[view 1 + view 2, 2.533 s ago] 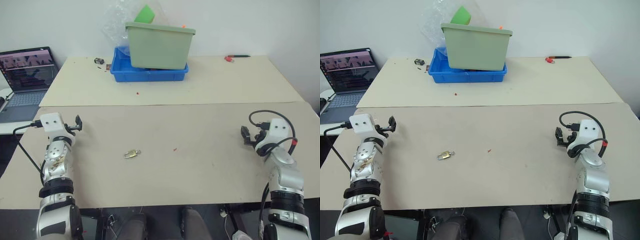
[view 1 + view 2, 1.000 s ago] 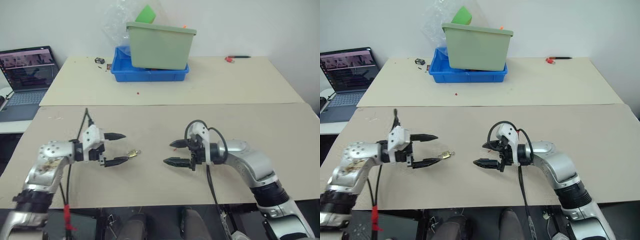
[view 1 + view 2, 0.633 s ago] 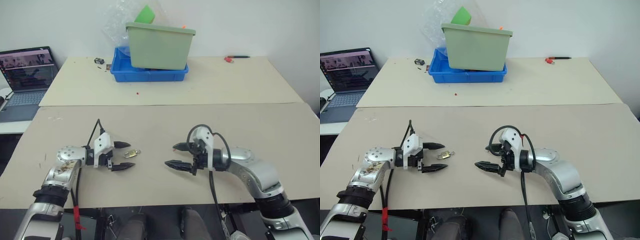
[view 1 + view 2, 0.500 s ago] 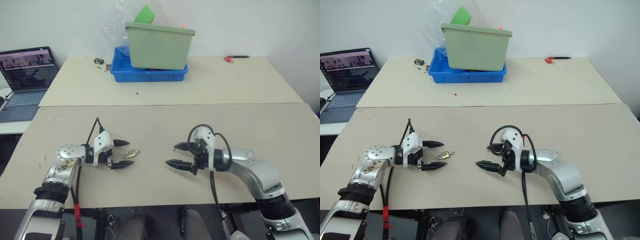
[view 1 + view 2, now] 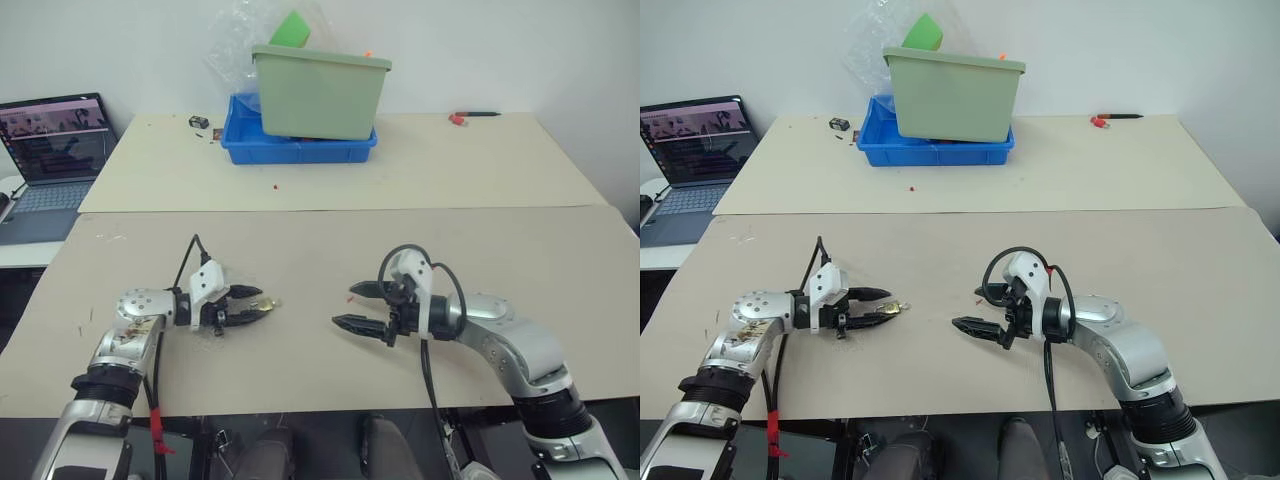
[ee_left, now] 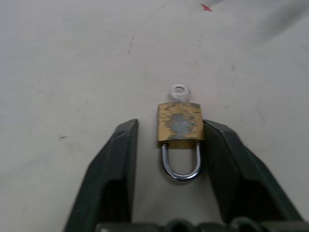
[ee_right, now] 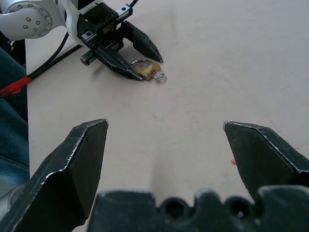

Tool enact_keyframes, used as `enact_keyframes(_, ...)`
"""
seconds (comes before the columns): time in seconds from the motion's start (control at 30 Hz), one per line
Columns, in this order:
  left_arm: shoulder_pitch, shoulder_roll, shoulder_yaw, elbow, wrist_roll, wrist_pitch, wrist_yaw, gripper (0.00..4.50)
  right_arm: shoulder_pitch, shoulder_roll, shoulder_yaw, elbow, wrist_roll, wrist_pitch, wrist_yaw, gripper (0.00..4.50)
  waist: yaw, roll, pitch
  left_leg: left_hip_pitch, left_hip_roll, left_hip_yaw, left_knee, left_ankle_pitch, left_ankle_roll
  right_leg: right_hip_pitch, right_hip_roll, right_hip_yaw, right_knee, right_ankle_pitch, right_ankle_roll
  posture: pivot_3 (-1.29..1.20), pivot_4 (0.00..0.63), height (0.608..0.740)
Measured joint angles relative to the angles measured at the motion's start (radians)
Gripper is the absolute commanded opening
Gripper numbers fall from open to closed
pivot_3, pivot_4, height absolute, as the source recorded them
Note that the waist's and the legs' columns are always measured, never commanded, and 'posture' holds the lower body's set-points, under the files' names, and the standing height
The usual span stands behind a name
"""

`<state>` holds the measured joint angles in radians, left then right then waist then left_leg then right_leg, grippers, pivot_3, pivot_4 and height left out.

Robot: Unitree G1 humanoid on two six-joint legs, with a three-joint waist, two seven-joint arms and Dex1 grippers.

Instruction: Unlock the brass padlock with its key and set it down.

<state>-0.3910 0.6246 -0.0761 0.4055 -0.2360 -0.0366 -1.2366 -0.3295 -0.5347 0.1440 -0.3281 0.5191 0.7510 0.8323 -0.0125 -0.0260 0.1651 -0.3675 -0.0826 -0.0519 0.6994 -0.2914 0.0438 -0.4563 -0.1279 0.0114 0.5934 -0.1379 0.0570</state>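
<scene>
From the head cameras, the left gripper point(image 5: 245, 308) lies low on the table point(image 5: 330, 240) with its two black fingers straddling the brass padlock point(image 5: 262, 303), while the right gripper point(image 5: 357, 307) hangs just off the surface a little way to the right, fingers spread wide and pointing back toward the lock. Over to the left wrist view: the padlock lies flat between the fingers, silvery shackle toward the wrist, and the key point(image 6: 179, 92) pokes out of the far end of the body, apparently seated in the keyhole. One finger looks to be touching the brass, the other stands a sliver off, so the jaws are narrowed around the lock but not clearly pinching it. The right wrist view looks across at the padlock and its key head between its own wide-apart fingers. This reads as the grasping step: next, the left jaws need to finish closing on the body, then the right must come in and pinch that tiny key head.
</scene>
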Motion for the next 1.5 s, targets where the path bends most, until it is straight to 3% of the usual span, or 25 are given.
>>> enact_keyframes(0.03, 0.000, -0.001, 0.000, -0.001, 0.000, 0.001, 0.000, 0.81, 0.000, 0.000, 0.000, 0.000, 0.002, 0.000, 0.000, 4.50, 0.000, 0.000, 0.000, 0.000, 0.000, 0.000, 0.000, 0.000, 0.000, 0.000, 0.000, 0.000, 0.000, 0.000, 0.000, 0.00, 0.150, 0.740)
enact_keyframes(0.4, 0.047, -0.039, -0.005, -0.095, 0.051, -0.057, 0.080, 0.82, -0.004, 0.000, 0.000, 0.001, 0.004, 0.003, -0.015, 4.50, 0.002, 0.000, 0.000, 0.000, 0.000, 0.000, 0.000, 0.000, 0.000, 0.000, 0.000, 0.000, -0.001, 0.000, 0.000, 0.00, 0.150, 0.740)
enact_keyframes(0.53, 0.070, -0.056, -0.027, -0.182, 0.183, -0.232, 0.215, 0.82, -0.034, 0.004, -0.001, 0.013, 0.005, 0.032, -0.049, 4.50, 0.006, 0.000, 0.000, -0.001, 0.000, 0.000, 0.000, 0.000, -0.001, -0.001, 0.000, 0.000, -0.001, 0.000, 0.000, 0.00, 0.150, 0.740)
enact_keyframes(0.73, 0.071, -0.006, -0.030, -0.279, 0.554, -0.648, 0.519, 0.82, -0.096, 0.001, -0.070, 0.090, 0.050, 0.171, -0.099, 4.50, 0.008, 0.000, 0.000, -0.001, 0.001, 0.000, -0.002, 0.000, -0.001, -0.001, 0.000, 0.000, -0.003, 0.001, -0.001, 0.00, 0.150, 0.740)
enact_keyframes(0.87, 0.082, -0.004, -0.038, -0.301, 0.662, -0.746, 0.631, 0.82, -0.138, -0.006, -0.099, 0.134, 0.090, 0.247, -0.099, 4.50, 0.011, 0.000, 0.000, -0.001, 0.001, 0.000, -0.002, 0.000, 0.000, -0.001, 0.000, 0.000, -0.002, 0.001, -0.001, 0.00, 0.150, 0.740)
enact_keyframes(1.5, 0.080, -0.004, -0.081, -0.324, 0.673, -0.751, 0.722, 0.82, -0.243, 0.135, -0.037, 0.214, 0.095, 0.254, -0.081, 4.50, -0.001, 0.000, 0.000, -0.001, 0.001, 0.000, -0.001, 0.000, 0.000, -0.002, 0.000, -0.001, 0.000, 0.001, -0.001, 0.00, 0.150, 0.740)
